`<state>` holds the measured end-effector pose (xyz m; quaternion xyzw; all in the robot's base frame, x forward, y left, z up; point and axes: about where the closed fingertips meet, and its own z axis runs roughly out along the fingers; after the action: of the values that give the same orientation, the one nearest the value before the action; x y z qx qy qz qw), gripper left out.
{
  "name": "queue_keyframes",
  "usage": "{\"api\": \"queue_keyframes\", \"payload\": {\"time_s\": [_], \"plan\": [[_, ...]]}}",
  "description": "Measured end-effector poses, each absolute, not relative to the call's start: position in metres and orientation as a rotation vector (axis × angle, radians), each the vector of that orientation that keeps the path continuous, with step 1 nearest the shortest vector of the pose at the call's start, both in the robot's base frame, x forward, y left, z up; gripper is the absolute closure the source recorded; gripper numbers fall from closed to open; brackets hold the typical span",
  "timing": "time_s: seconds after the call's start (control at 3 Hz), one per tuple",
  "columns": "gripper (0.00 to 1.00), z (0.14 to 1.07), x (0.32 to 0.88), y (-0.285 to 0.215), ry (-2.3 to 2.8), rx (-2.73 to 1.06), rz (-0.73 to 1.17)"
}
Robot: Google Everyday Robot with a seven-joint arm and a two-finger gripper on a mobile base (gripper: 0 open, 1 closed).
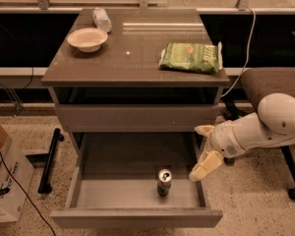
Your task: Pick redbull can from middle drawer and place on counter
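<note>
Can (164, 182) stands upright in the drawer (118, 194); the gripper (205, 149), spread apart to its right, should straddle it squarely.

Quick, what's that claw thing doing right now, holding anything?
Gripper: open, holding nothing, at the right edge of the middle drawer, apart from the redbull can.

Cream-yellow gripper (196, 153), jaws apart, at the right edge of the grey-brown middle drawer (113, 218); redbull can (163, 182) dark with silver top; counter (137, 60) brown-grey; bowl (87, 39) cream; snack bag (191, 58) green; arm (265, 129) white
</note>
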<state>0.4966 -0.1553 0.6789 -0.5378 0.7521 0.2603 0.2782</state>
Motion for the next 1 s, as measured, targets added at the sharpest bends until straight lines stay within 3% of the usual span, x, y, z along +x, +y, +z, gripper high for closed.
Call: {"api": "queue_keyframes", "payload": {"time_s": [1.0], "plan": [[0.0,0.572,0.533,-0.102,2.016,-1.28,0.747]]}}
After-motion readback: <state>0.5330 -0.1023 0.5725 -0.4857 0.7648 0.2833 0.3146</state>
